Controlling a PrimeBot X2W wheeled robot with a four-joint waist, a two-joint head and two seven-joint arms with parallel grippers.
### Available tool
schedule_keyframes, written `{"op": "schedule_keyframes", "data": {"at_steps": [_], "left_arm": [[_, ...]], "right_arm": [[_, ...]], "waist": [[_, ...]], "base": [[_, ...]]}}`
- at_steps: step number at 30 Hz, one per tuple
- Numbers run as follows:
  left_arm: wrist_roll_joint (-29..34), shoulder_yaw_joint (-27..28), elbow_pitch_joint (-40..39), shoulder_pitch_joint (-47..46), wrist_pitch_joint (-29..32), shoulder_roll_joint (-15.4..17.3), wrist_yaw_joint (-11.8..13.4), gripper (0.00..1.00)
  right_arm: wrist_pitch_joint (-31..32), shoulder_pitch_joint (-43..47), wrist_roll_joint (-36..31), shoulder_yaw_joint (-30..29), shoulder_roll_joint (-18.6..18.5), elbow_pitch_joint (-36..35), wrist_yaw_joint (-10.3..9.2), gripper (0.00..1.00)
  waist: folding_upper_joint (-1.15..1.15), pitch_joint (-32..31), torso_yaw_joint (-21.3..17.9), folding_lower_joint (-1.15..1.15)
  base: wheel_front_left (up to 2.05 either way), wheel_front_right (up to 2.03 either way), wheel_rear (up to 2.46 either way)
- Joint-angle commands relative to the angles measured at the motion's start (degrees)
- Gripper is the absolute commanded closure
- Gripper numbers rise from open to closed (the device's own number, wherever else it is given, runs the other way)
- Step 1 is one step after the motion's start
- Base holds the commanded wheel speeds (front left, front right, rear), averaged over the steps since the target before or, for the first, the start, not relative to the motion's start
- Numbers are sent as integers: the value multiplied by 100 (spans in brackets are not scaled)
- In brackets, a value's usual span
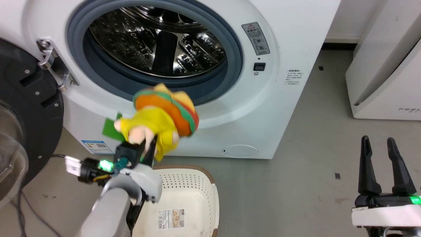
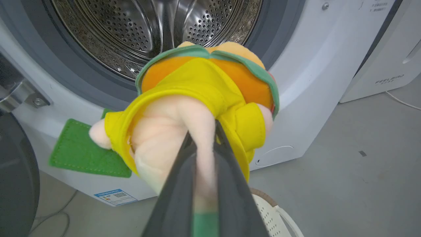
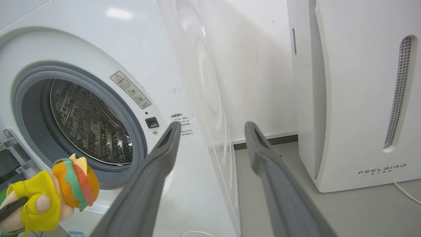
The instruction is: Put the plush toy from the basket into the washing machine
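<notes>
Pinched between the dark fingers (image 2: 174, 184) of the left gripper (image 2: 204, 133) is a pale pink limb of the plush toy (image 1: 161, 115). It is held in the air before the lower gasket (image 1: 235, 75) of the washing machine (image 1: 296, 39), above the basket (image 1: 184, 182) on the floor, with its burger hat toward the steel drum (image 1: 158, 36). The right gripper (image 1: 377, 141) rests low, fingers spread and holding nothing, near the FEELBIRD appliance (image 1: 384, 82).
</notes>
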Motion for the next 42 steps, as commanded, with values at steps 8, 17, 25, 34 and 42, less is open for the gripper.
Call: {"op": "schedule_keyframes", "data": {"at_steps": [8, 17, 25, 34, 42], "left_arm": [[-93, 514, -848, -241, -32, -16, 420, 100], [-7, 1039, -653, -1085, -32, 45, 643, 100], [115, 1295, -242, -1909, -32, 253, 679, 100], [214, 1465, 654, -3199, -32, 721, 685, 100], [240, 1511, 1441, -4218, 26, 1080, 726, 100]], "right_arm": [[-24, -177, -7, 160, -3, -39, -4, 0], [-24, -572, 94, 215, -3, -73, -4, 0], [-24, -857, 276, 311, -3, -38, -4, 0], [-24, -1179, 492, 448, -3, -40, -4, 0], [-24, -1332, 631, 515, -3, -41, -4, 0]], "waist": [[0, 364, -328, 1], [0, 1107, -913, 1], [0, 1650, -1366, 1], [0, 2260, -1870, 1], [0, 2627, -2134, 1]], "base": [[0, 0, 0], [0, 0, 0], [0, 0, 0], [0, 0, 0], [0, 0, 0]]}}
